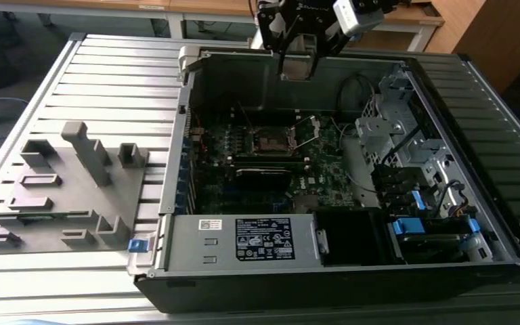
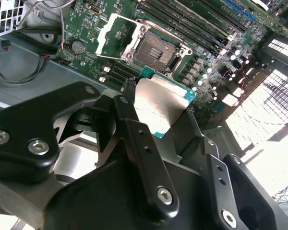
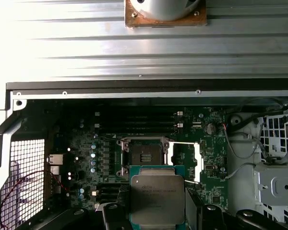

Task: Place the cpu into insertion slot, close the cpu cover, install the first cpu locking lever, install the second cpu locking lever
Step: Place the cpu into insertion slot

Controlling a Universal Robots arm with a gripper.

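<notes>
Over the middle of the slatted metal worktop (image 1: 106, 74) lies an open computer case (image 1: 441, 223), and the claw (image 1: 298, 71) hangs above the case's wall on the side nearest the worktop's far edge in the exterior view. The claw is clamped on the cpu (image 2: 158, 108) (image 3: 157, 196), its black fingers (image 2: 134, 134) pressing two opposite edges of the chip, whose dull silver top with a green rim faces both wrist cameras. The cpu is up in the air, well apart from the board below.

On the green motherboard (image 1: 242, 193) inside the case, the insertion slot (image 1: 269, 141) (image 2: 156, 50) (image 3: 143, 155) lies bare, with its dark square contact field showing. The cpu cover (image 3: 198, 160) (image 2: 104, 40) is swung open, standing off to one side of the slot on its hinge. Long black memory slots (image 3: 134, 122) run just beside the socket.

A labelled power supply box (image 1: 242, 240) sits in the case on the side toward the worktop's near edge. Toward the worktop's edge at the exterior view's left rests a grey fixture tray (image 1: 61, 196) with upright posts.
</notes>
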